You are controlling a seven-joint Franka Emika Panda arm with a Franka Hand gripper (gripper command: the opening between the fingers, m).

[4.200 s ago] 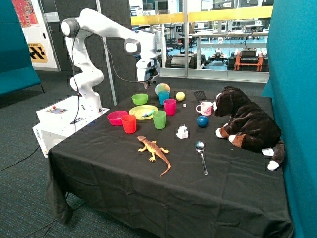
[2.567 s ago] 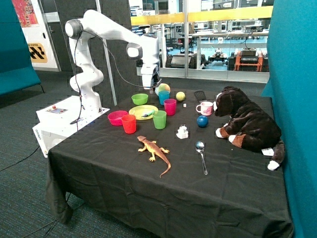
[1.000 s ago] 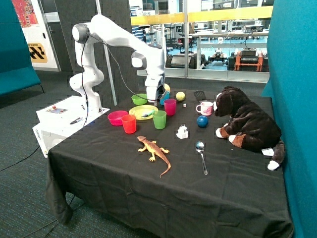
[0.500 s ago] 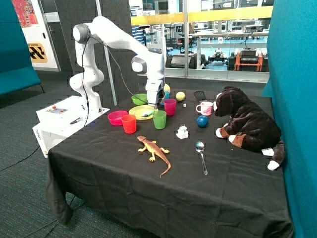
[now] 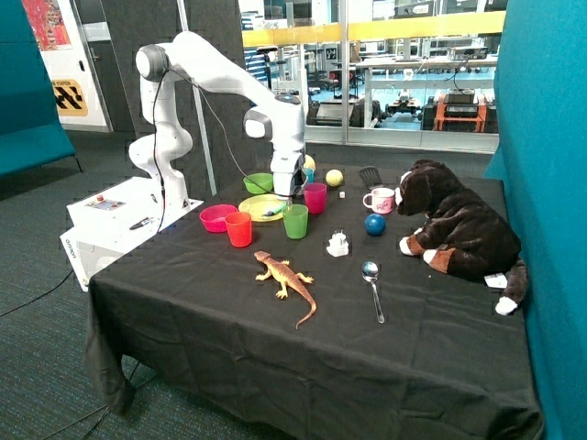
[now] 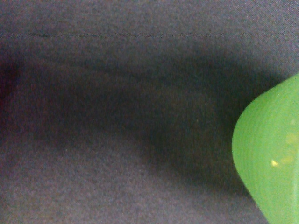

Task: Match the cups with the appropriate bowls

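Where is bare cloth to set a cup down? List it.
Bare: the near black cloth in front of the toy lizard, and between lizard and spoon. Crowded: around the yellow-green plate, where the claw hangs.

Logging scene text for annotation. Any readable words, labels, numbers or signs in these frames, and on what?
No text reads clearly.
Yellow sign on the wall panel behind the robot: black marking, not legible.
Red poster above it: print too small.
Robot base box: side lettering too small.
White mug: pink marks, no words made out.
Wrist view: only black cloth and a green edge, no text.
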